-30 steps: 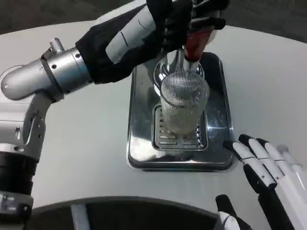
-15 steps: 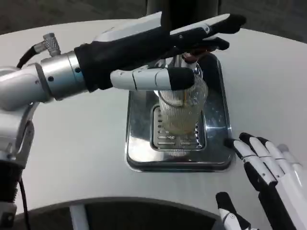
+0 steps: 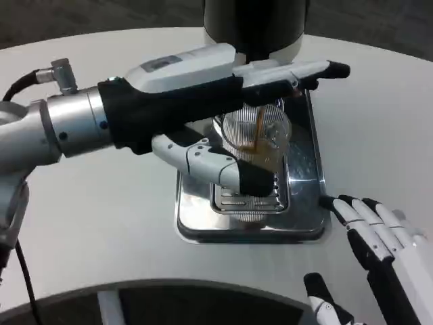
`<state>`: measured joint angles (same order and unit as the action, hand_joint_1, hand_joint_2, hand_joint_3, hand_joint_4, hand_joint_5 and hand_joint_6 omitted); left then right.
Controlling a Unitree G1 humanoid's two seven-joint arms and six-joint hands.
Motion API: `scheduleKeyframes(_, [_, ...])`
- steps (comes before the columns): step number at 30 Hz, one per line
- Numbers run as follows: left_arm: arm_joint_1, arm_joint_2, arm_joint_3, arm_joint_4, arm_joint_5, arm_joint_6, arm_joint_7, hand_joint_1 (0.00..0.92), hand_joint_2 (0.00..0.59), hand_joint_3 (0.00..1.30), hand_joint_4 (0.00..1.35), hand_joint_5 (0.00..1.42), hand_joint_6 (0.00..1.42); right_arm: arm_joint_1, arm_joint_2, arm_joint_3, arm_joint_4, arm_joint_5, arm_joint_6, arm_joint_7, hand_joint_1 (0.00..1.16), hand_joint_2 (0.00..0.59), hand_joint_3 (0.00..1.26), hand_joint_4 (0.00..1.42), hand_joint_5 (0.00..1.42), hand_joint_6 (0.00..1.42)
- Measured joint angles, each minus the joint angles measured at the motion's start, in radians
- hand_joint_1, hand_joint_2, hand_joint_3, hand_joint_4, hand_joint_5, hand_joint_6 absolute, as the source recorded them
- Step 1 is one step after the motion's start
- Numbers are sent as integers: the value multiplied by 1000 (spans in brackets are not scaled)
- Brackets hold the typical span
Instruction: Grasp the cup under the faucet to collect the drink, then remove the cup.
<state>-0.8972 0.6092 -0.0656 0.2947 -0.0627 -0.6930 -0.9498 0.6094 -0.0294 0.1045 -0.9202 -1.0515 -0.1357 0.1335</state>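
A clear ribbed cup (image 3: pixel 269 139) stands on the grate of the steel drip tray (image 3: pixel 304 203), below the dark dispenser (image 3: pixel 254 20). A thin brown stream runs into the cup, and brownish drink shows in its lower part. My left hand (image 3: pixel 223 88) reaches in from the left. Its fingers (image 3: pixel 298 70) lie straight across the cup's far rim and its thumb (image 3: pixel 216 166) crosses in front of the cup's base. I see no closed grip on the cup. My right hand (image 3: pixel 382 247) is held open above the table, to the right of the tray's front corner.
The tray sits mid-table on the white round table (image 3: pixel 101 223), with bare surface to its left and right. The table's curved front edge runs along the bottom of the picture. My left forearm (image 3: pixel 74 125) spans the left half above the table.
My left hand has let go of the red tap handle and dropped to the cup's level, its thumb now in front of the cup. Drink has begun flowing. The right hand stayed put.
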Motion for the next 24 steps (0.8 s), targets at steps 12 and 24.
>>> scheduleKeyframes(12, [30, 22, -15, -11, 35, -67, 71, 0, 95, 0, 0, 59, 14, -94, 73, 26, 29, 102, 136, 39, 504, 357, 64, 11, 0, 39])
scheduleKeyframes(24, [51, 39, -22, -45, 34, -48, 103, 0, 95, 0, 0, 58, 10, -344, 82, 29, 247, 255, 264, 26, 640, 253, 0, 0, 0, 1])
